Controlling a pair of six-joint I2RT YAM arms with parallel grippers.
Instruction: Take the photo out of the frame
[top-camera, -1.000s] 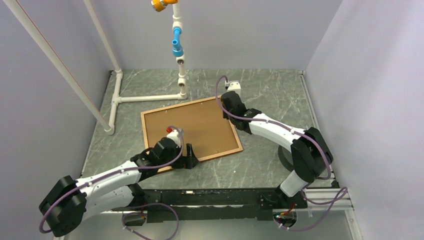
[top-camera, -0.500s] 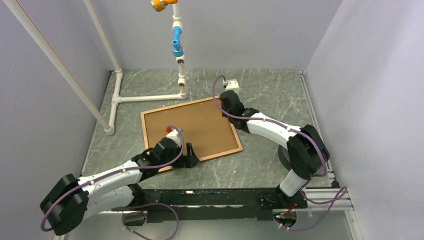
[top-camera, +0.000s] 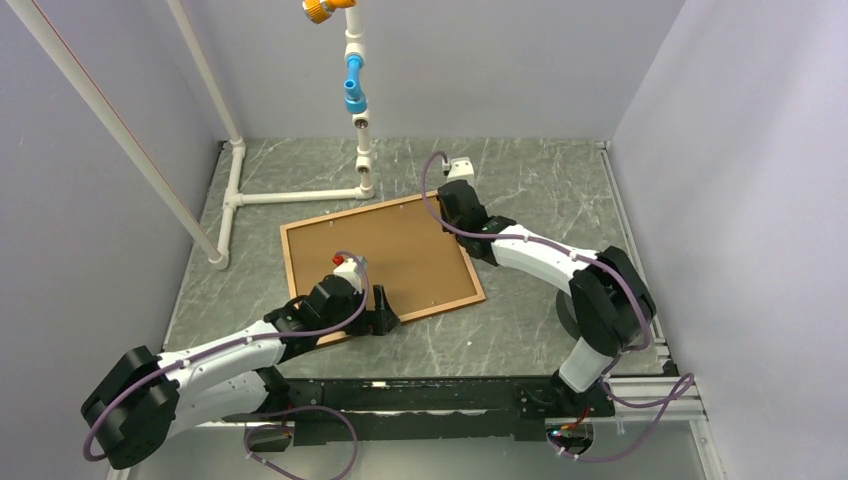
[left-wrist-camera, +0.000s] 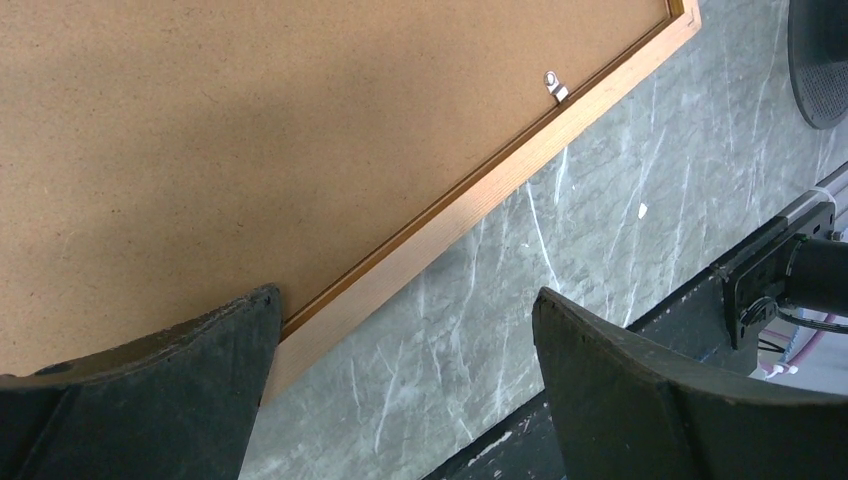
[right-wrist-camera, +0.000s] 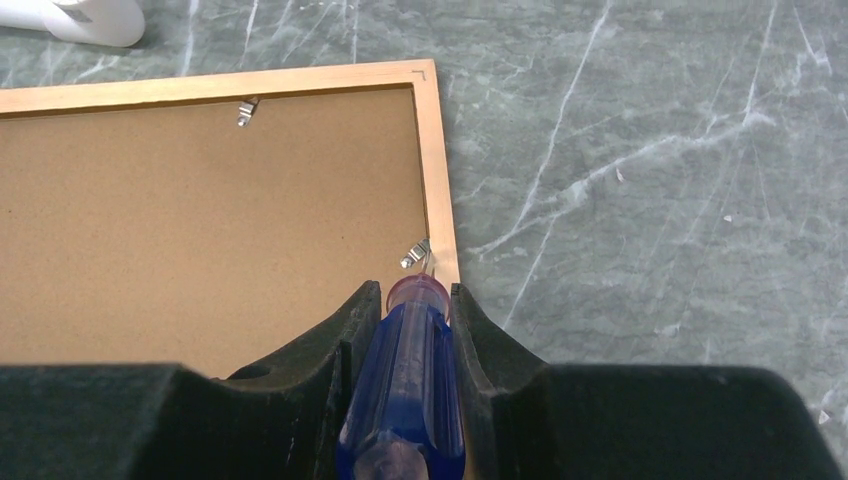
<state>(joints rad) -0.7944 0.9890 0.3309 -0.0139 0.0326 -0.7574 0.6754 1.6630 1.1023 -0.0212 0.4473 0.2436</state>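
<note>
The frame (right-wrist-camera: 437, 170), backing board (right-wrist-camera: 200, 220) held in by clips (right-wrist-camera: 415, 253), lies face-down on the counter (right-wrist-camera: 650, 150); right gripper (right-wrist-camera: 412, 295) pinches a screwdriver (right-wrist-camera: 405, 400), left gripper (left-wrist-camera: 405, 300) spread.

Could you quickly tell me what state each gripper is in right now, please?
Left gripper: open, holding nothing, over the frame's edge.
Right gripper: shut on a blue-handled screwdriver.
</note>
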